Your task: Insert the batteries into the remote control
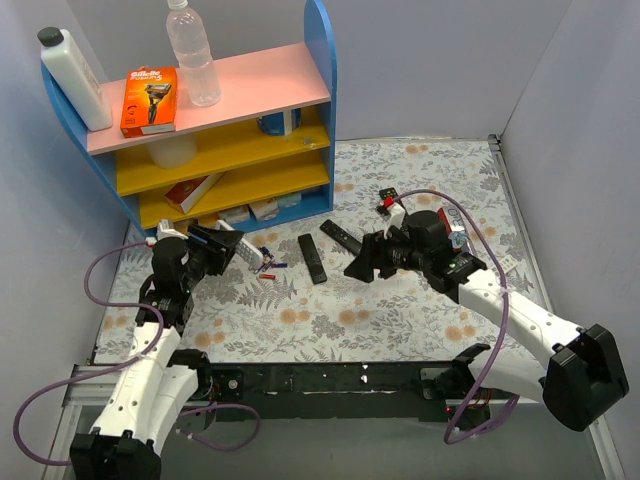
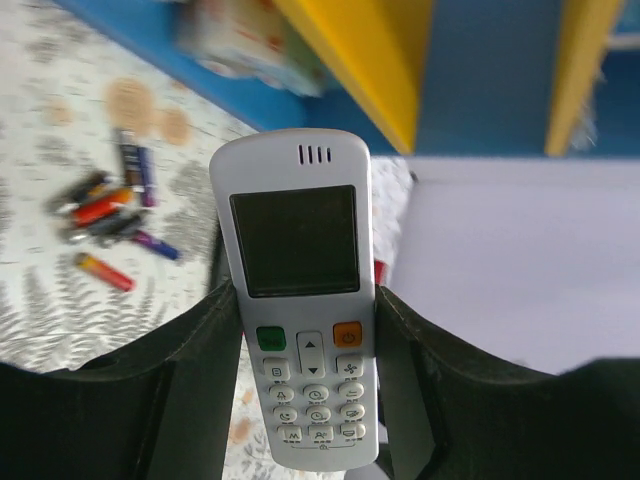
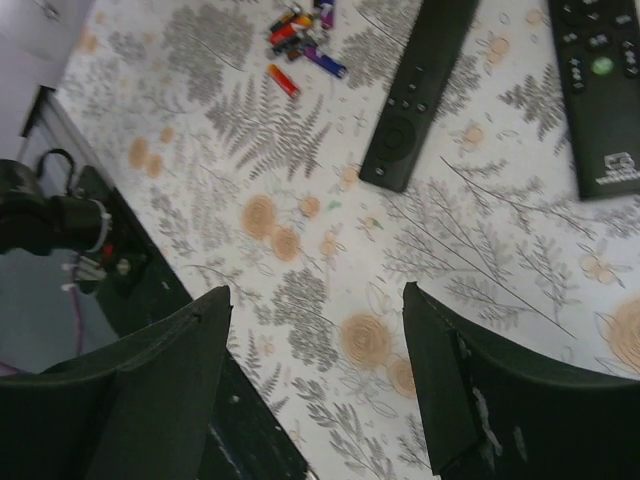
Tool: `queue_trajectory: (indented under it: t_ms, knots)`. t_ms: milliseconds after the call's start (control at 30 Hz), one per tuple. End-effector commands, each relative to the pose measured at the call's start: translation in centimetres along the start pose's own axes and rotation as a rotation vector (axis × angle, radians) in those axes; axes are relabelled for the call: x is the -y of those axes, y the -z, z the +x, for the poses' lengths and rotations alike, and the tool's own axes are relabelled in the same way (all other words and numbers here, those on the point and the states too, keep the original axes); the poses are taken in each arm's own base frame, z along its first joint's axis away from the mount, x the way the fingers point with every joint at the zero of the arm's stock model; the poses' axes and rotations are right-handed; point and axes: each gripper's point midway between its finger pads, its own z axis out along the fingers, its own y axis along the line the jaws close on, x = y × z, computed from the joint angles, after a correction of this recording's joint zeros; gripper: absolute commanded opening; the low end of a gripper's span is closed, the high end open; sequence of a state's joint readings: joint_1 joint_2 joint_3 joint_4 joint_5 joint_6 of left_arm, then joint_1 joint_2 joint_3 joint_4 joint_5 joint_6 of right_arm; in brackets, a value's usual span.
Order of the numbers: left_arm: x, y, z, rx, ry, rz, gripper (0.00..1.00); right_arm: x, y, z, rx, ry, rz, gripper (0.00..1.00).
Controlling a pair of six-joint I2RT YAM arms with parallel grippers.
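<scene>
A table (image 1: 400, 310) covered in a grey-and-tan floral cloth carries everything. At its far left corner stands a blue-sided shelf unit (image 1: 320, 60) with a pink top board and yellow boards below. On the pink board are a white bottle with a black cap (image 1: 75, 80), a clear plastic bottle (image 1: 192, 55) and an orange razor box (image 1: 150, 100).

The left arm (image 1: 175, 262) reaches toward the foot of the shelf unit. Its jaws are clamped on the lower sides of a white remote control with a dark screen and green and orange buttons (image 2: 300, 290), holding it off the table, keypad facing the wrist camera. The right arm (image 1: 500, 300) stretches in from the right. Its jaws stand wide apart with nothing between them, above bare cloth.

Between the two arms lie a slim black remote (image 1: 312, 257) and a wider black remote (image 1: 341, 236), near each other but apart. A smaller dark handset (image 1: 388, 196) lies farther back.

The batteries (image 1: 265, 262) sit in a small loose heap on the cloth, just beside the held remote and left of the slim black one. Red, purple and dark wraps show there, with one red-orange cell (image 2: 103, 271) lying a little apart. Which cells are green or yellowish cannot be told.
</scene>
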State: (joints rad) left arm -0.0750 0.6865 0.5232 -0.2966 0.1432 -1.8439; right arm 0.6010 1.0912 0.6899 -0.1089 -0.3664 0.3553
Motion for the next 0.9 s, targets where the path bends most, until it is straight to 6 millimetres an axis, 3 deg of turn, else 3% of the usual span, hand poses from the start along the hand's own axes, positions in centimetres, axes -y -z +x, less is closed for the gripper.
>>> queue_trajectory:
  t_ms: [0,167,267,467,667,867]
  knots:
    - [7.1,1.3,2.3,-0.115,-0.096,0.356,0.0,-6.4,0.3,-5.5,0.092,-0.081,-0.263,0.77]
    - [11.0,1.6,4.2,-0.183,-0.148,0.501,0.0,-10.9,1.3,-9.0,0.114,-0.164,-0.475,0.8]
    - [13.4,2.0,5.8,-0.24,-0.17,0.58,0.0,-12.5,1.5,-10.5,0.113,-0.23,-0.566,0.81]
    - [17.1,3.2,7.2,-0.273,-0.192,0.716,0.0,-14.9,1.4,-12.2,0.115,-0.291,-0.689,0.84]
    - [19.2,3.6,8.4,-0.306,-0.207,0.789,0.01,-17.1,1.2,-12.7,0.098,-0.317,-0.773,0.84]
    - [19.6,3.8,9.5,-0.33,-0.194,0.823,0.01,-18.1,1.2,-13.1,0.103,-0.313,-0.834,0.84]
